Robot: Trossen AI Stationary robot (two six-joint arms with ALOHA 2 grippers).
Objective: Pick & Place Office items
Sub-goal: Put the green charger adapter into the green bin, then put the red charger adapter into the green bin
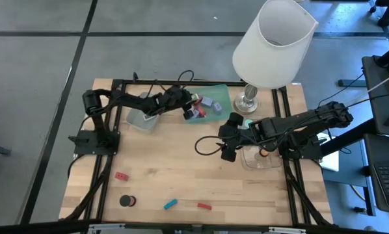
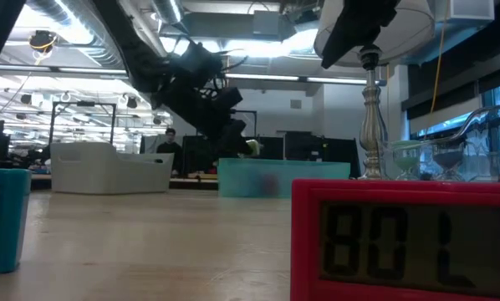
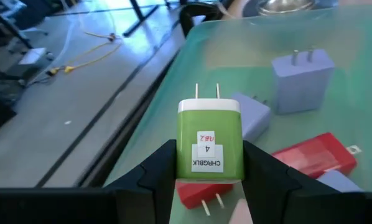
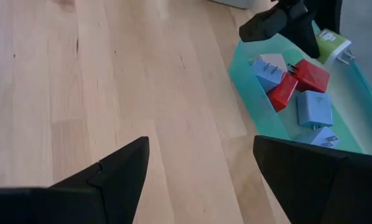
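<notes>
The left gripper (image 3: 209,180) has its fingers clamped on the flat sides of a lime-green plastic charger block (image 3: 209,140), held above the translucent green tray (image 1: 222,91). The block looks light, rigid and smooth, and its prongs should stay clear. The tray's low walls crowd it. The right gripper (image 4: 201,165) hovers wide over bare tabletop (image 4: 80,81).

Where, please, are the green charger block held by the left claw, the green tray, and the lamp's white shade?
green charger block (image 3: 209,142): left wrist view, on its labelled face, between the claw's fingers.
green tray (image 4: 255,107): right wrist view, on its near wall.
lamp's white shade (image 1: 272,45): high view, on the shade's outer side.
</notes>
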